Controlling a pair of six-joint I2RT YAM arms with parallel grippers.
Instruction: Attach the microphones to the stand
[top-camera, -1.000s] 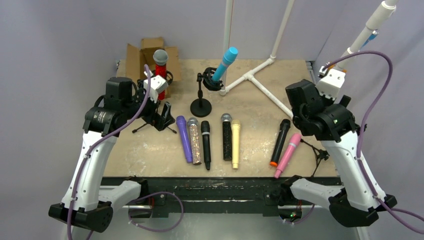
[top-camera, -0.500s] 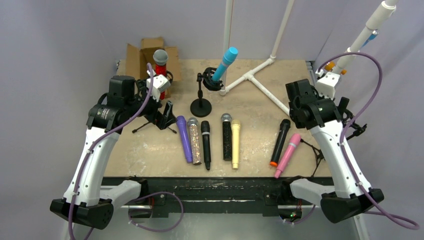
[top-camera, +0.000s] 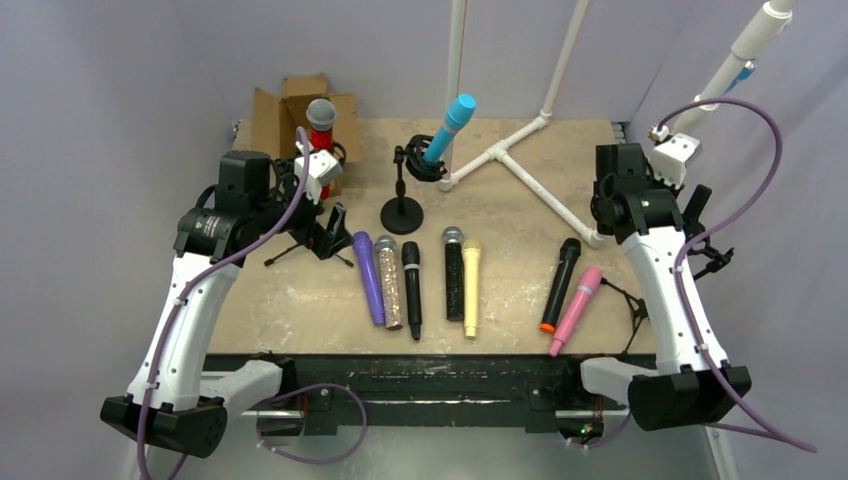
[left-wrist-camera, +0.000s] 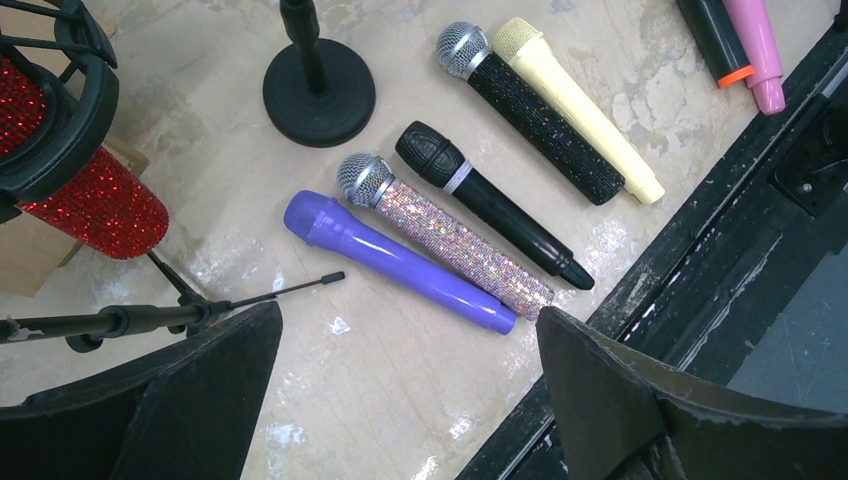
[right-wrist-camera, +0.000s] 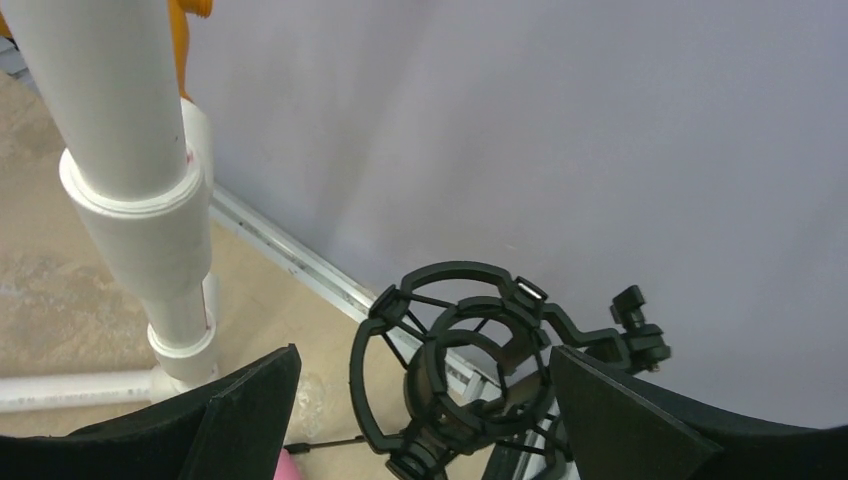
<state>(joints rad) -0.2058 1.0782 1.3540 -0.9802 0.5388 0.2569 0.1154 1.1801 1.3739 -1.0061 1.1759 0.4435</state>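
Our left fingers (left-wrist-camera: 200, 390) hang spread wide and empty above the worktop (left-wrist-camera: 380, 400), over the purple microphone (left-wrist-camera: 400, 262). The silver glitter microphone (left-wrist-camera: 445, 235) and a plain black microphone (left-wrist-camera: 490, 205) lie close alongside it. Our right fingers (right-wrist-camera: 640, 420), equally wide and holding nothing, frame an empty ring mount (right-wrist-camera: 465, 370) at the worktop's right edge, near a white pipe (right-wrist-camera: 140, 200). Further out, a sparkly black microphone (left-wrist-camera: 535, 125) and a cream microphone (left-wrist-camera: 585, 110) lie side by side, with an orange-tipped black microphone (top-camera: 562, 283) and a pink microphone (top-camera: 576, 309) off to the right. Two look finished: the red glitter microphone (top-camera: 321, 135) stands in the tripod's mount, and the blue microphone (top-camera: 450, 125) sits tilted in the round-based stand (top-camera: 402, 212). By our count, seven lie loose, none gripped.
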